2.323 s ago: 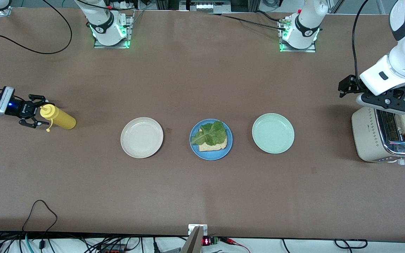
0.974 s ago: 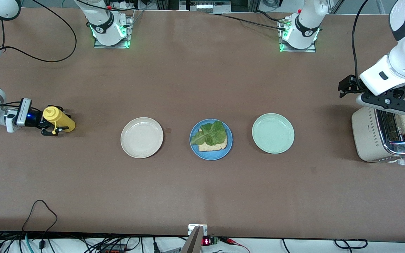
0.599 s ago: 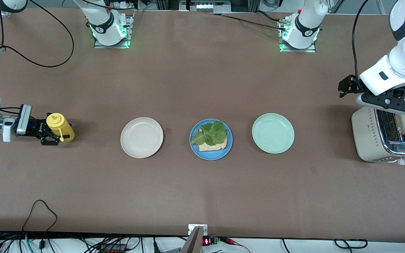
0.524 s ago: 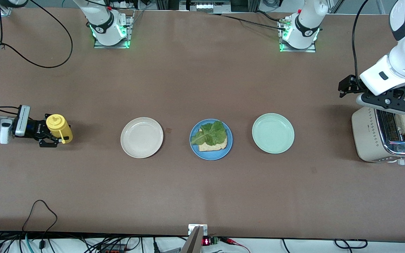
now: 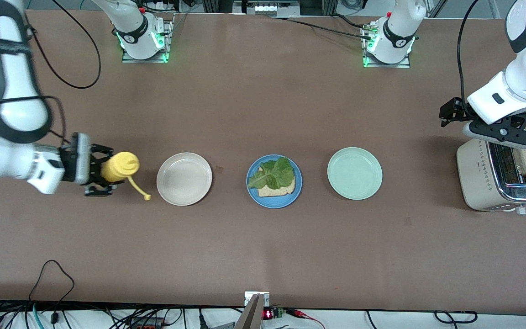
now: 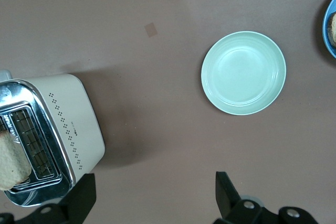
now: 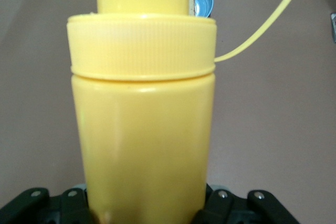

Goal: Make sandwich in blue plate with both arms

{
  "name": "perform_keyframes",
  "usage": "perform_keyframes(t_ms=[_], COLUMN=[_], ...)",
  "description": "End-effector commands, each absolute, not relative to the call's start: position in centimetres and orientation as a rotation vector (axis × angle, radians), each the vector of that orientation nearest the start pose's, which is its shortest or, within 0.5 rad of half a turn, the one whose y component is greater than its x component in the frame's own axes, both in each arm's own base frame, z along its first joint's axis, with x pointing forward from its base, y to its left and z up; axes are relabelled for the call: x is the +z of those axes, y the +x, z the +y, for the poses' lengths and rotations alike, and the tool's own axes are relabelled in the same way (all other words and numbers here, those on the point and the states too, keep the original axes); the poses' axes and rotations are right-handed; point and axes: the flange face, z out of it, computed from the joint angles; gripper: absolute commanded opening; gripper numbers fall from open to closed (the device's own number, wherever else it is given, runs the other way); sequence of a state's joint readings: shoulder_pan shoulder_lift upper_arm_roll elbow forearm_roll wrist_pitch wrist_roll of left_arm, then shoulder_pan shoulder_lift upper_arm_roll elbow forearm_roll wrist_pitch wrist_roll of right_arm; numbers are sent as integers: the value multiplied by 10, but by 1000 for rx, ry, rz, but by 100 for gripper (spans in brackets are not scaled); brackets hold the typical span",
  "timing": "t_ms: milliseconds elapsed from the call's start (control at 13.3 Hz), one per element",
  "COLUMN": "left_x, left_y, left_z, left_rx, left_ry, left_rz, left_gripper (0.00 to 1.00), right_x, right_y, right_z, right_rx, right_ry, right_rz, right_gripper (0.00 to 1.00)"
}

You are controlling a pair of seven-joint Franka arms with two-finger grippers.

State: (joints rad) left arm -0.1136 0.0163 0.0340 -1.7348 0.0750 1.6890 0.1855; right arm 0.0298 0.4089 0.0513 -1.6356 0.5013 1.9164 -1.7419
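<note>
We are on the sauce step — right tool (image 5: 103, 176) clamps the bottle (image 5: 119, 166), up beside the beige plate (image 5: 184, 178); next, carry it over the blue plate (image 5: 274, 181) with bread and lettuce (image 5: 274, 173) — left tool (image 5: 502, 132) waits wide open over the toaster (image 5: 482, 176)

A brown table (image 5: 263, 105) carries 3 plates in a row: a beige plate (image 5: 184, 178) toward the right arm's end, a blue plate (image 5: 274, 197) in the middle and a mint-green plate (image 5: 355, 173). A toaster (image 5: 482, 178) stands at the left arm's end.
</note>
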Motion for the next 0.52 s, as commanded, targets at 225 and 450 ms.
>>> perform_keyframes(t_ms=[225, 450], left_x=[553, 553], left_y=[556, 556], left_z=[-37, -37], left_rx=[105, 105], left_ry=[-3053, -3053], left_rz=[439, 439], left_gripper=[100, 100], right_x=[398, 375], right_y=[620, 593], right_z=[232, 306], right_rx=[158, 30], right_ry=[2484, 2381], right_rz=[2217, 2127], right_gripper=[0, 0])
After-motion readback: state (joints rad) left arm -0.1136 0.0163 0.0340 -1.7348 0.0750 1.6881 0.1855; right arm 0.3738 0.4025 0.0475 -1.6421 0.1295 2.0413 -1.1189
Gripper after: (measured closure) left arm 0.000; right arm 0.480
